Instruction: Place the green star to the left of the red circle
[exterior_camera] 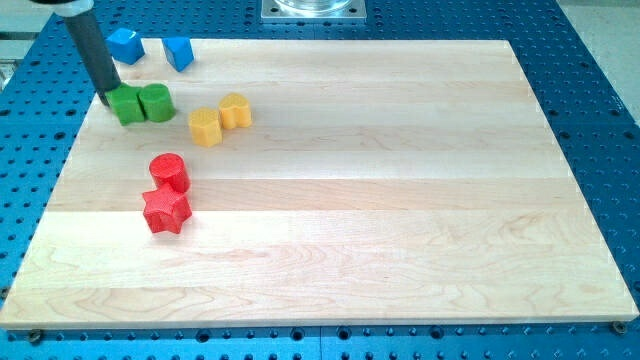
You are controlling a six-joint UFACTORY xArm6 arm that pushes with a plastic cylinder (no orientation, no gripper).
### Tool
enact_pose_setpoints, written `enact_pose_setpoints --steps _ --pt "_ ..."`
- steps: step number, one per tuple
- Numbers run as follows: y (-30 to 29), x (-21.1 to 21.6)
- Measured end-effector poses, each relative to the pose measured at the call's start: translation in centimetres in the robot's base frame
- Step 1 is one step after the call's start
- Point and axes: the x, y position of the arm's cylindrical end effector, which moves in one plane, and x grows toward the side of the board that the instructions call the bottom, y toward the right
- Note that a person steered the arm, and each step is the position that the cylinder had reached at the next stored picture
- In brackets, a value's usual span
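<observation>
The rod comes down from the view's top left, and my tip (108, 101) rests against the left side of the left green block (129, 106). That block looks angular, like the green star. A rounder green block (157, 102) touches its right side. The red circle (170, 171) lies lower on the board, below and to the right of the green pair. A red star (166, 211) sits just below the red circle, touching it.
Two blue blocks (126, 45) (179, 52) lie at the board's top left edge, above the green pair. Two yellow blocks (205, 127) (235, 110) sit side by side to the right of the green blocks. The wooden board (400, 200) lies on a blue perforated table.
</observation>
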Motion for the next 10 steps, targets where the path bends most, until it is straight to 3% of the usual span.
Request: enact_pose_setpoints --steps 1,2,3,4,5,6,7,8,10 --pt "1.3 0.8" --pt "1.8 -1.1" --pt "-0.1 7.4" --pt "0.1 11.2" --pt "-1.2 4.4" --pt "1.6 -0.1" --pt "4.3 1.7" --pt "5.7 10.3" --pt "0.7 10.3"
